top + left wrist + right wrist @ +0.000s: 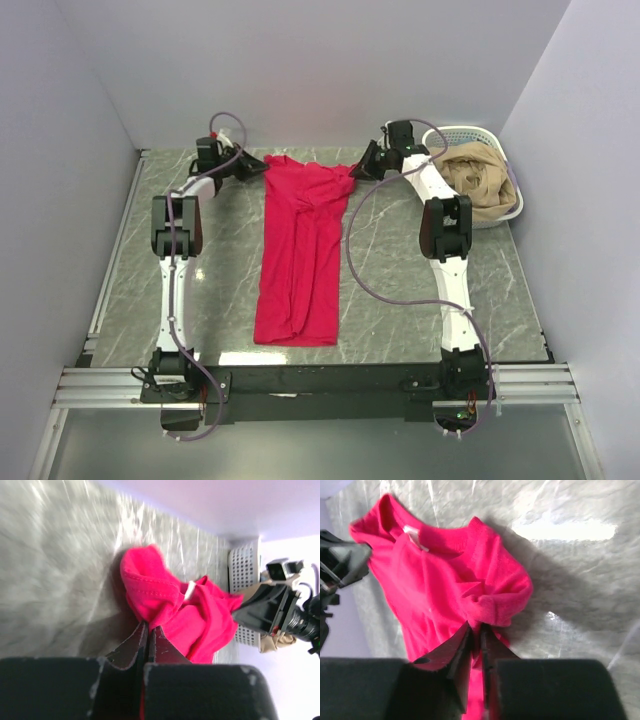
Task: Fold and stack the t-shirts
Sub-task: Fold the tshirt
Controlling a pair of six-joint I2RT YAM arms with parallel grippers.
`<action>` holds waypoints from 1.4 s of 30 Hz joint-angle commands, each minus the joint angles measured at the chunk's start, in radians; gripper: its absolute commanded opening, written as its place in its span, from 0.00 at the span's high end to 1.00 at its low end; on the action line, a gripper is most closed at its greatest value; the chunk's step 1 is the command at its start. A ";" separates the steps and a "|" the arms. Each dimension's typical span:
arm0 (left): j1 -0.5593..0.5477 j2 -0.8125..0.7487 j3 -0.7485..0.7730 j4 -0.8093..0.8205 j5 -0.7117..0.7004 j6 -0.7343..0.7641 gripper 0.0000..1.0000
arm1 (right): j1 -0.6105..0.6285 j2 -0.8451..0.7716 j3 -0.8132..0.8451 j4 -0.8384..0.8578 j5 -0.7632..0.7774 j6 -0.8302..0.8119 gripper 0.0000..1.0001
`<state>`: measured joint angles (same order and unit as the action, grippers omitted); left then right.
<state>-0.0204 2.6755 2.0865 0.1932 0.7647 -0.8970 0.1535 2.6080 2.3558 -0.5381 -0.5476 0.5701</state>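
1. The left end effector [148,632] has its fingers pressed together on the edge of the red t-shirt [298,255], at the shoulder on its own side.
2. The right end effector [476,632] is pinched almost shut on the bunched cloth of the opposite shoulder, with only a sliver of gap showing between the fingers.
3. Between the two grips, the collar end is rumpled and the white neck label [414,535] faces up.
4. The rest of the shirt lies as a long narrow strip down the middle of the tabletop [400,280], collar at the far end and hem towards the arm bases. The sides look already turned in, so I judge the lengthwise fold done.
5. The crosswise fold, collar end to hem, seems not yet made, and no stack is visible anywhere.
6. At the far right, the white basket [459,132] holds beige cloth [480,180], probably another garment waiting. The task looks well short of half done.
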 commanded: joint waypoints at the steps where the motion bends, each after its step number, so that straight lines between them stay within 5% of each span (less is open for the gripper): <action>1: -0.001 -0.089 0.033 0.014 -0.013 0.046 0.96 | 0.003 0.008 0.028 0.070 -0.094 -0.006 0.61; 2: -0.001 -0.080 0.038 0.023 -0.004 0.037 0.90 | 0.003 0.000 0.014 0.085 -0.107 -0.006 0.51; 3: -0.001 -0.074 0.044 0.031 0.004 0.026 0.62 | 0.003 -0.008 -0.007 0.108 -0.115 -0.018 0.48; 6: -0.001 -0.059 0.047 0.051 0.047 0.000 0.16 | 0.003 -0.071 -0.088 0.156 -0.098 -0.048 0.39; 8: -0.001 -0.066 0.031 0.032 0.059 0.006 0.00 | 0.003 -0.117 -0.115 0.190 -0.083 -0.058 0.36; 13: -0.001 -0.190 -0.107 -0.046 -0.021 0.116 0.01 | 0.006 -0.263 -0.240 0.179 -0.035 -0.110 0.34; 24: -0.102 -0.837 -0.799 -0.138 -0.409 0.254 0.00 | 0.145 -0.673 -0.790 0.064 0.189 -0.245 0.34; 35: -0.288 -1.307 -1.317 -0.190 -0.557 0.129 0.00 | 0.389 -1.002 -1.236 0.075 0.382 -0.187 0.39; 42: -0.346 -1.467 -1.467 -0.235 -0.576 0.069 0.01 | 0.541 -1.103 -1.368 0.060 0.383 -0.128 0.42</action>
<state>-0.3351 1.2945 0.6498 -0.0334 0.2420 -0.7818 0.6067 1.5723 1.0103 -0.4911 -0.2008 0.3985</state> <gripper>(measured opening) 0.994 0.586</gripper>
